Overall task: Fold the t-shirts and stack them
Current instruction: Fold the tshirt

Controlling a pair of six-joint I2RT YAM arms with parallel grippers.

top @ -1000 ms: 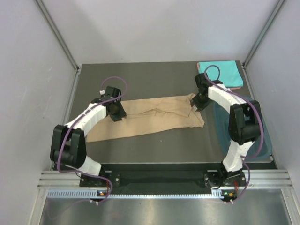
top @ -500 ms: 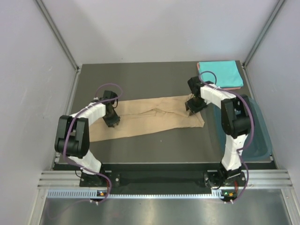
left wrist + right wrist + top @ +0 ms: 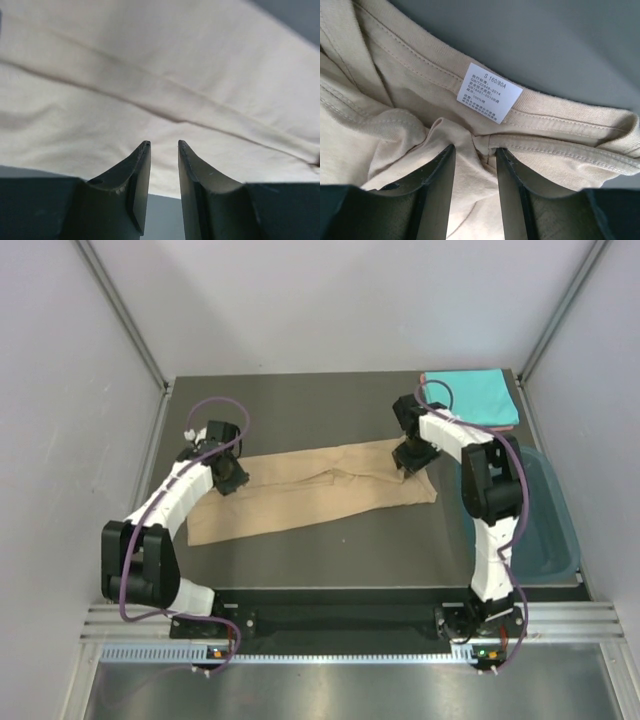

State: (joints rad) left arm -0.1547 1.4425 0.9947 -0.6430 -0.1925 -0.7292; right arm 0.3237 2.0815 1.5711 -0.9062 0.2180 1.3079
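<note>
A tan t-shirt (image 3: 320, 490) lies spread as a long strip across the middle of the table. My left gripper (image 3: 228, 478) is at its far left edge. In the left wrist view that gripper (image 3: 164, 144) is open, with the tan cloth (image 3: 150, 75) behind and between the fingertips and bare table only lower down. My right gripper (image 3: 407, 462) sits at the shirt's far right end. There it (image 3: 475, 147) is open, its fingers astride a bunched fold of the collar just below the white size label (image 3: 489, 92). A folded turquoise t-shirt (image 3: 470, 395) rests on a salmon-pink one (image 3: 503, 426) at the far right corner.
A dark teal plastic tub (image 3: 545, 530) stands at the table's right edge, beside the right arm. Grey walls close in the left, far and right sides. The metal frame rail (image 3: 330, 615) runs along the near edge.
Both arms swung their elbows. The left gripper slid left toward the shirt's far left edge. The right gripper lowered onto the collar. The shirt barely shifted.
</note>
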